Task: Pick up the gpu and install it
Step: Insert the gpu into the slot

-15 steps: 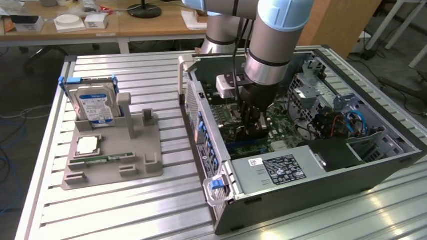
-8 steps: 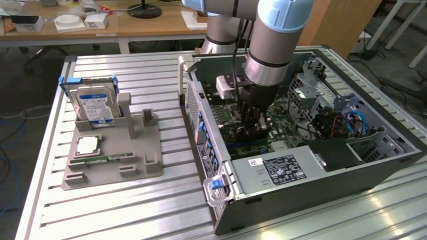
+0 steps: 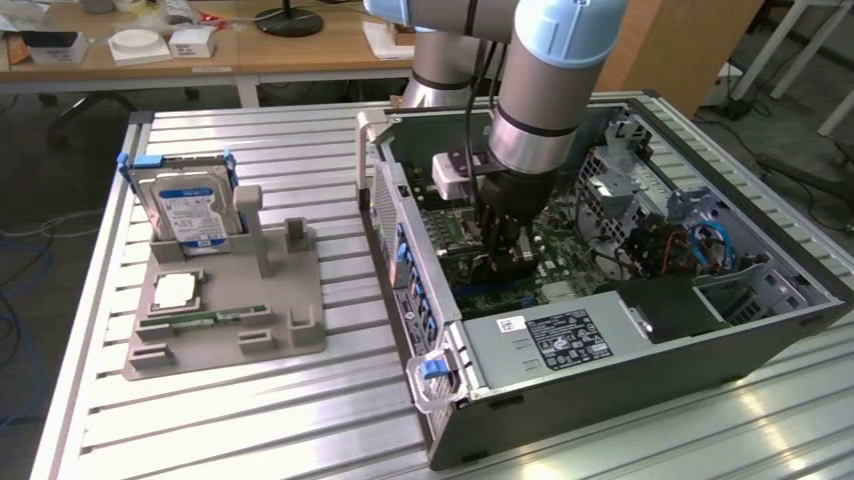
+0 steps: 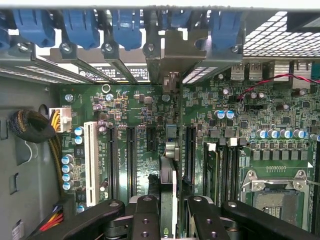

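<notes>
My gripper [image 3: 505, 262] reaches down into the open computer case [image 3: 627, 390], low over the motherboard [image 4: 135, 115]. In the wrist view the gpu [image 4: 168, 150] appears edge-on as a thin card between my black fingers [image 4: 146, 215], and the gripper [image 4: 169, 207] is shut on it. Its grey metal bracket [image 4: 172, 55] stands against the case's rear slot openings, under the blue latches [image 4: 80, 25]. The card stands upright between the long black expansion slots [image 4: 131, 155]. I cannot tell whether its lower edge sits in a slot.
A white slot [image 4: 91, 160] and a cable bundle [image 4: 35, 125] lie to one side of the card, the processor socket [image 4: 272, 195] to the other. Outside the case, a grey holder [image 3: 227, 330] carries a blue-labelled hard drive [image 3: 187, 205] and a RAM stick [image 3: 200, 318].
</notes>
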`<move>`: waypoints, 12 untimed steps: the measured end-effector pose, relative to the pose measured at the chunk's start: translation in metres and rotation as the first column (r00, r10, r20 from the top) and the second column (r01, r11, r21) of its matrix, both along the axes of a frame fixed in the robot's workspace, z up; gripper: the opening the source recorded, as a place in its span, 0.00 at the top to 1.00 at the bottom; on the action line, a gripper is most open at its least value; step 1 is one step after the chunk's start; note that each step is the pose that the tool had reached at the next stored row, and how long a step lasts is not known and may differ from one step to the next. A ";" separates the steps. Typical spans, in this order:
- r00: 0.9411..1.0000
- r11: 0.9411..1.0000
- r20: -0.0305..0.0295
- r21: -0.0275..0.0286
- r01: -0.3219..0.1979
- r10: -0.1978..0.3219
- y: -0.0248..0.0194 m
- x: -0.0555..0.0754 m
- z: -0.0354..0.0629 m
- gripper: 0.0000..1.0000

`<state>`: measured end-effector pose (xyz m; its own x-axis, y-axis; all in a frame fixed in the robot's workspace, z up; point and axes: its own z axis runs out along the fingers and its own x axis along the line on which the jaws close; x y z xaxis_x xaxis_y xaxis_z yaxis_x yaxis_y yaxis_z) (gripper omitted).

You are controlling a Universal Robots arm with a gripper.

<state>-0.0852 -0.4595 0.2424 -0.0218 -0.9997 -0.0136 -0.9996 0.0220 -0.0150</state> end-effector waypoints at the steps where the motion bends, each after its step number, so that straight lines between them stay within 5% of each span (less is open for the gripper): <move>1: 1.000 1.000 0.000 0.000 0.000 0.000 0.0000 0.000 -0.0001 0.73; 12: 1.000 1.000 0.000 0.000 0.000 0.000 -0.0001 0.000 -0.0041 0.73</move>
